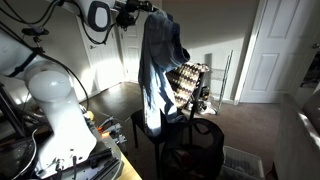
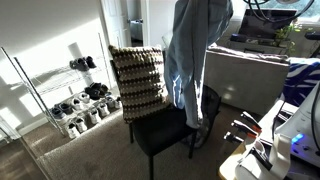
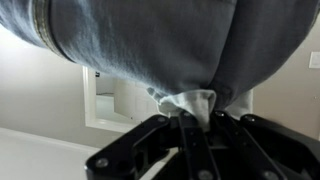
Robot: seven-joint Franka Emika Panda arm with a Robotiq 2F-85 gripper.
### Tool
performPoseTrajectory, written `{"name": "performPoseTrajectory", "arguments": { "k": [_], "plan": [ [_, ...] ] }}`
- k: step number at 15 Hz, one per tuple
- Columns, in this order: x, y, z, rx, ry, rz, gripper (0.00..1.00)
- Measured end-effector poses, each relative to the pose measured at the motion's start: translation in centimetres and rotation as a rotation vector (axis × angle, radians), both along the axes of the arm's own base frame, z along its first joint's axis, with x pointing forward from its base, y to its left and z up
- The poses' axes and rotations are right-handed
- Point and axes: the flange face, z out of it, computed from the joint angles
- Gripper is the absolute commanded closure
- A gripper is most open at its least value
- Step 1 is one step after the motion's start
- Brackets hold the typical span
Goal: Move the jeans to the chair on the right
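High above the chair (image 2: 160, 128), the gripper (image 3: 190, 115) is pressed together on a fold of the jeans (image 3: 150, 45). They hang long from it, down to the seat; I cannot tell if the hem touches. It seems best to lift until the hem is free, then carry slowly sideways, so the cloth does not catch the patterned back (image 2: 135, 80).

White door (image 1: 272, 50), shoe rack (image 2: 78, 104), sunlit carpet (image 2: 90, 155)
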Motion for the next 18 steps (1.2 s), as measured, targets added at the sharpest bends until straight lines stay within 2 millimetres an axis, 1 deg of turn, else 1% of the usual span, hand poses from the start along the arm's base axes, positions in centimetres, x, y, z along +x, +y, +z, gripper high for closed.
{"name": "performPoseTrajectory", "arguments": {
  "k": [4, 7, 8, 11, 16, 17, 18],
  "plan": [
    [-1.5, 0.7, 1.5, -0.003, -0.062, -0.066, 0.97],
    [-2.1, 1.4, 1.6, -0.024, -0.093, -0.129, 0.97],
    [-2.1, 1.8, 1.4, -0.032, -0.096, -0.145, 0.89],
    [-1.8, 2.9, 0.3, -0.051, -0.085, -0.157, 0.89],
    [-1.8, 3.0, 0.2, -0.053, -0.084, -0.156, 0.89],
    [-1.8, 3.0, 0.2, -0.053, -0.084, -0.156, 0.97],
    [-1.8, 3.0, 0.2, -0.053, -0.084, -0.156, 0.97]
  ]
}}
